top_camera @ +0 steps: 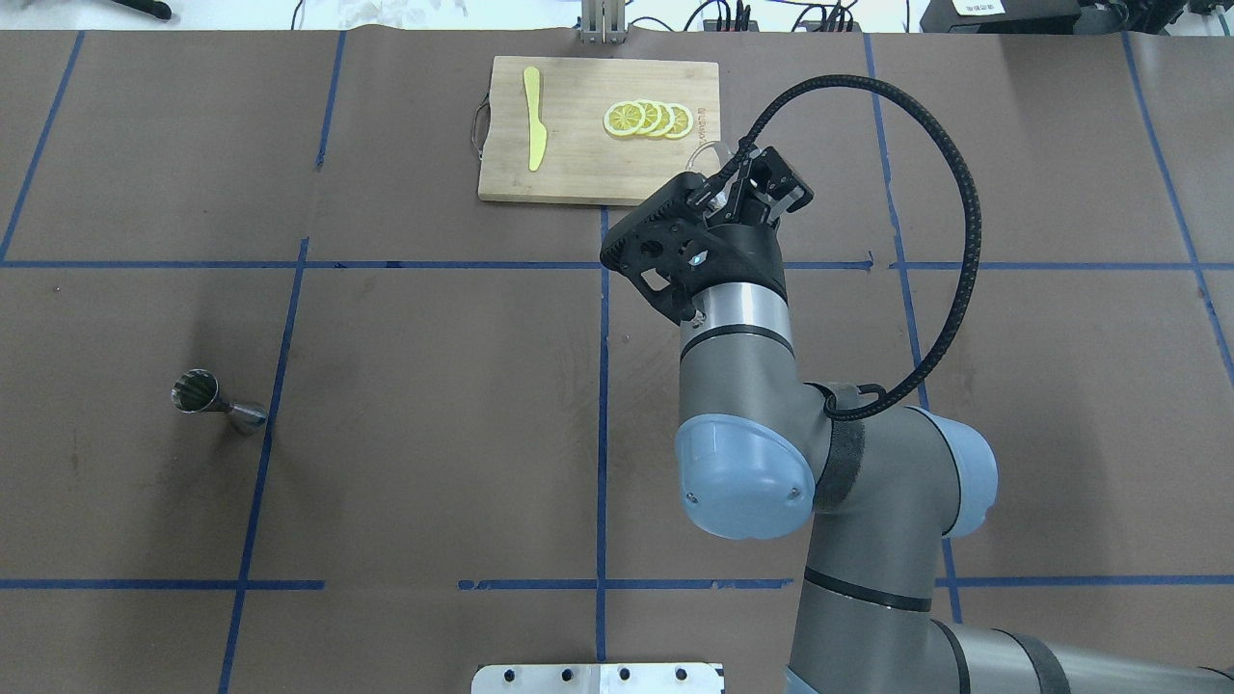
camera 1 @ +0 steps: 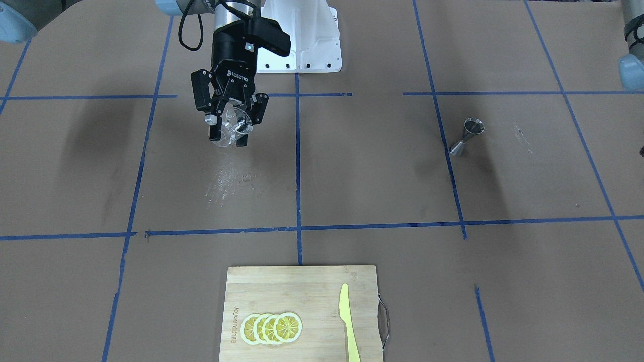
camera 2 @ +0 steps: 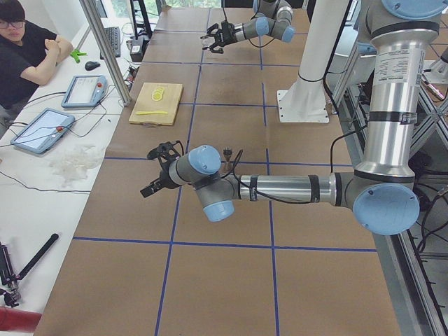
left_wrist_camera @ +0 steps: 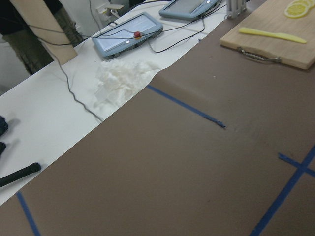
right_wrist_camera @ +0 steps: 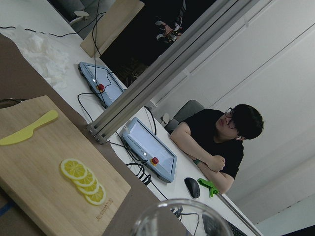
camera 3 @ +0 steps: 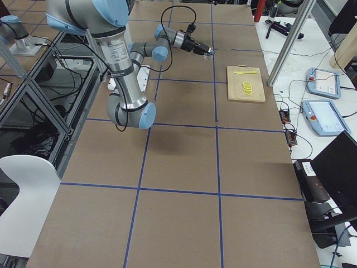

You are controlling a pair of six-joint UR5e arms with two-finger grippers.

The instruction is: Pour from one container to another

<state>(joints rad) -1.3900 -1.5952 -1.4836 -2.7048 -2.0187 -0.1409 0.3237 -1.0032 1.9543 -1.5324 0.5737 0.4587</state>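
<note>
My right gripper is shut on the small clear cup and holds it tipped over above the table, mouth facing the front camera. From overhead, the cup pokes out past that gripper near the cutting board's corner. Its rim fills the bottom of the right wrist view. The steel jigger stands alone and upright, far off on the table's other half. My left gripper shows only in the exterior left view, wide open.
A wooden cutting board with lemon slices and a yellow knife lies at the operators' edge. Pale streaks mark the paper below the cup. A seated person and tablets are beyond the table.
</note>
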